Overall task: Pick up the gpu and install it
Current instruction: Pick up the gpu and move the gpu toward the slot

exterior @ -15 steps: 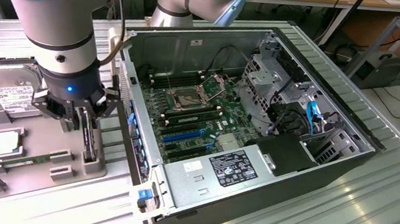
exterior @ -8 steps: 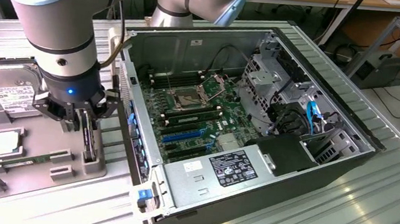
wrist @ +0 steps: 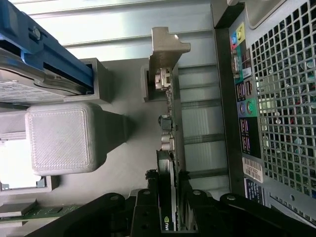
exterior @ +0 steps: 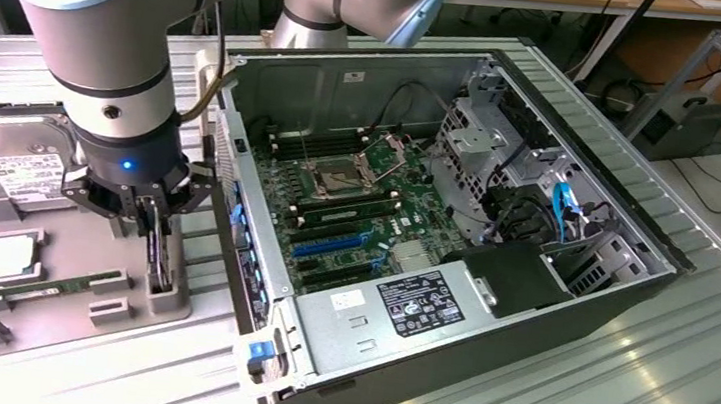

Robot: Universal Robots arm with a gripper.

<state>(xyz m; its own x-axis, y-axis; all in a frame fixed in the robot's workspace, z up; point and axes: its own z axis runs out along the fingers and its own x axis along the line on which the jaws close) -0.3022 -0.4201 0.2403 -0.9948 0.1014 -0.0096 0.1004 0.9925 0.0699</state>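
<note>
Straddling the gpu (exterior: 162, 262) at the exterior view's lower left, your pincer (exterior: 150, 220) sits directly above, aligned with its long edge; it has clamped on the card.

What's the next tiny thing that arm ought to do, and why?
Probably lift straight up, now that it has hold of the card. The tool sits over the gpu, which stands on edge in a slot of the grey tray beside the open computer case. Pulling sideways would likely jam the card against the slot.
</note>
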